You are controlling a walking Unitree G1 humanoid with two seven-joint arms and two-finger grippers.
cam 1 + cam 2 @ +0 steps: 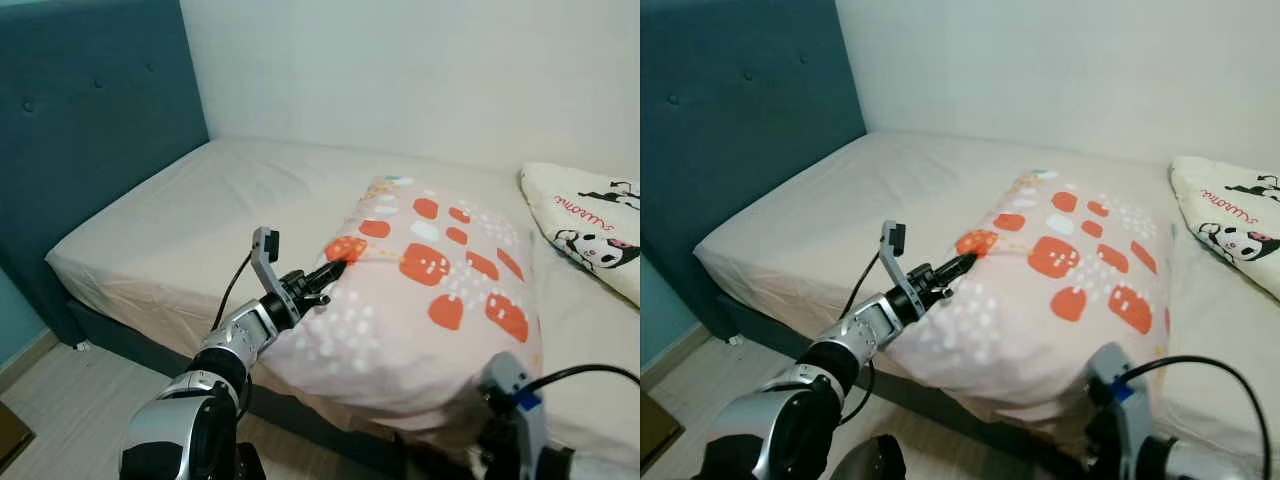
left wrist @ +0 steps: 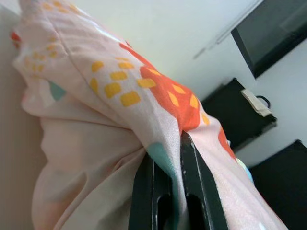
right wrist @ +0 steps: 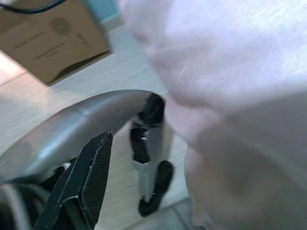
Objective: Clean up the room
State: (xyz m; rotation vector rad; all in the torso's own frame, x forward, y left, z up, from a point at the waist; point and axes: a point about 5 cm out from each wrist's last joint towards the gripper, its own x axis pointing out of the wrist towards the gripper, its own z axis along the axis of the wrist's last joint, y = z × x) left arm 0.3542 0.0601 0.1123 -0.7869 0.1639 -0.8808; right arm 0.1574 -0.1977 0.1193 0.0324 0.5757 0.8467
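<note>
A soft, plump pillow point(image 1: 420, 290) in pale pink cloth, printed with orange-red rounded patches and small white dots, is seen lying on the bed point(image 1: 200, 220), at the front edge of the mattress and overhanging it slightly. The bed is covered by a smooth cream sheet, and a padded teal headboard point(image 1: 90, 130) with button tufts stands at the robot's left. A plain white wall point(image 1: 420, 70) runs behind the bed.

The left pincer point(image 1: 335, 268) is reached forward to the pillow's near left corner. In the left wrist view, its 2 black fingers point(image 2: 192, 191) are pressed together on a gathered fold of the pink cloth, which is pulled up between them into creases. A silver forearm and a black cable are seen leading back from it.

The right pincer point(image 3: 91, 172) is held low beneath the pillow's front right corner. 1 black finger is shown in the right wrist view, beside blurred pink cloth; whether it is spread or pressed together cannot be told. A brown cardboard box point(image 3: 53, 38) is seen on the pale wooden floor point(image 3: 120, 72) in that view.

A 2nd pillow point(image 1: 590, 220), cream with black-and-white panda figures and red lettering, lies at the right side of the bed, just beside the pink one.
</note>
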